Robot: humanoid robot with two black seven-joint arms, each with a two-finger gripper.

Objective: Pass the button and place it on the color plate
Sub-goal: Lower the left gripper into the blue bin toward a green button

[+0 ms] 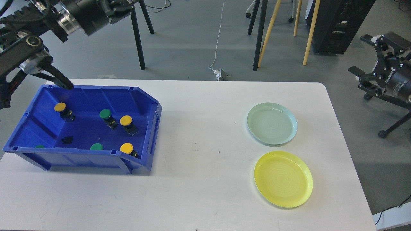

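A blue bin (155,110) stands on the left of the white table (199,192). In it lie yellow-capped buttons (59,106), (126,120), (126,147) and green-capped buttons (105,113), (96,147); another green one (39,146) peeks over the front wall. A pale green plate (271,123) and a yellow plate (283,179) lie empty on the right. My left gripper (123,5) is high above the bin's far side, its fingers cut off by the top edge. My right gripper (366,57) is open and empty, off the table's right side.
A small black part (66,139) lies loose in the bin. Behind the table are black stand legs (138,41), wooden legs (310,32), a black cabinet (340,25) and a white cable with a plug (220,74) on the floor.
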